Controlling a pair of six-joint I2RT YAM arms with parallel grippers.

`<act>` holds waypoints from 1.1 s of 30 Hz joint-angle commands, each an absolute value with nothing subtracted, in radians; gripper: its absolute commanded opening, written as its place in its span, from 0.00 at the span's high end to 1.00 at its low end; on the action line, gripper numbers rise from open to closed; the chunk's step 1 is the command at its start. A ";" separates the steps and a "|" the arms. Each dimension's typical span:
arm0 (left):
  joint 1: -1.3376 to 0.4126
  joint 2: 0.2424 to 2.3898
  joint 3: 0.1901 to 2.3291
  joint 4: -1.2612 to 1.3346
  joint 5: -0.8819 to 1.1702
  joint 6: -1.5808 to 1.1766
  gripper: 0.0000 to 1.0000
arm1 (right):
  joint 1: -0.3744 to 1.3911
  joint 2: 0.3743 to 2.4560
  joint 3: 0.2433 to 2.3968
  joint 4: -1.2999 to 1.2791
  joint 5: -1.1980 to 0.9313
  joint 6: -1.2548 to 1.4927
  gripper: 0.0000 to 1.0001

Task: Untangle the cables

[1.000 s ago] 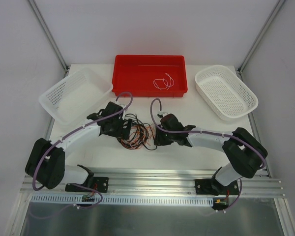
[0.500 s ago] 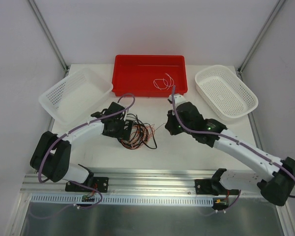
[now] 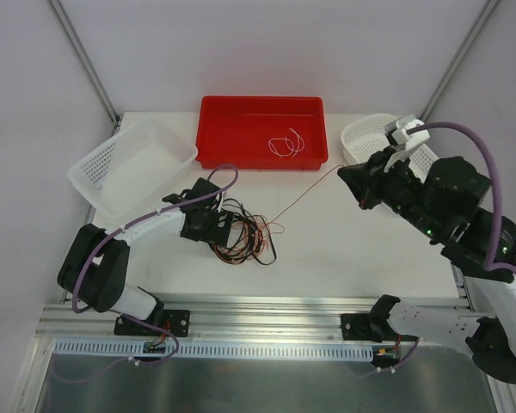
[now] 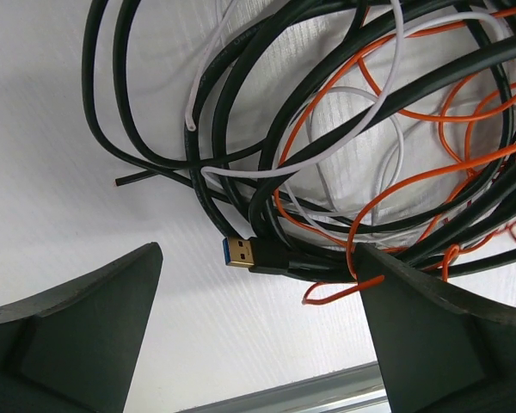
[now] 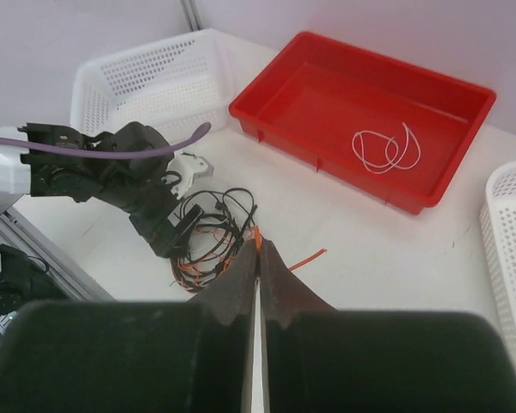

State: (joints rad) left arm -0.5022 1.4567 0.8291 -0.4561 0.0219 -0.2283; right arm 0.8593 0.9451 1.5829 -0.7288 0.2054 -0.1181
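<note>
The cables (image 3: 243,237) lie as a tangle of black, red-orange and white wires on the table's near middle. My left gripper (image 3: 224,228) sits low at the tangle's left edge. In the left wrist view it (image 4: 258,297) is open, with a black USB plug (image 4: 245,253) between the fingers. My right gripper (image 3: 345,173) is raised to the right and shut on one red-orange wire (image 3: 303,194), which runs taut from the tangle. The right wrist view shows the wire (image 5: 258,237) pinched at the fingertips. A separate white cable (image 3: 285,144) lies in the red tray.
A red tray (image 3: 260,159) stands at the back middle. A white basket (image 3: 112,176) is at the back left and another white basket (image 3: 417,191) at the back right, partly behind my right arm. An aluminium rail (image 3: 258,311) runs along the near edge.
My right gripper has risen and swung far to the right, drawing a red-orange wire out of the tangle. My left gripper has stayed at the tangle.
</note>
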 commanded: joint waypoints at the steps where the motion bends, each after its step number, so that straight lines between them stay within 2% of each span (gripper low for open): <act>1: -0.495 1.462 0.865 -0.480 0.011 -0.236 0.04 | 0.862 0.933 1.696 -0.723 0.228 -0.192 0.99; 14: -0.495 1.463 0.873 -0.497 0.005 -0.230 0.04 | 0.862 0.873 1.816 -0.431 0.451 -0.351 0.99; 19: -0.495 1.462 0.877 -0.500 -0.014 -0.229 0.03 | 0.861 0.853 1.761 -0.304 0.488 -0.390 0.99; 21: -0.495 1.460 0.877 -0.499 -0.018 -0.229 0.03 | 0.862 0.865 1.738 -0.330 0.491 -0.371 0.99; 24: -0.495 1.453 0.879 -0.500 -0.015 -0.229 0.04 | 0.861 0.870 1.652 -0.422 0.521 -0.301 0.99; 29: -0.495 1.421 0.876 -0.500 -0.003 -0.229 0.03 | 0.854 0.795 1.245 -0.521 0.638 -0.126 0.96; 30: -0.495 1.414 0.876 -0.499 -0.002 -0.229 0.04 | 0.848 0.785 1.192 -0.544 0.658 -0.048 0.90; 32: -0.495 1.390 0.874 -0.499 0.028 -0.229 0.03 | 0.819 0.779 1.055 -0.633 0.660 0.035 0.84; 33: -0.495 1.376 0.871 -0.497 0.034 -0.229 0.03 | 0.805 0.782 1.017 -0.659 0.638 0.078 0.73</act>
State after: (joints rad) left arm -0.5022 1.4387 0.8482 -0.4816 0.0181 -0.2279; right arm 0.8364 0.8001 1.1110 -0.5304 0.5835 -0.1005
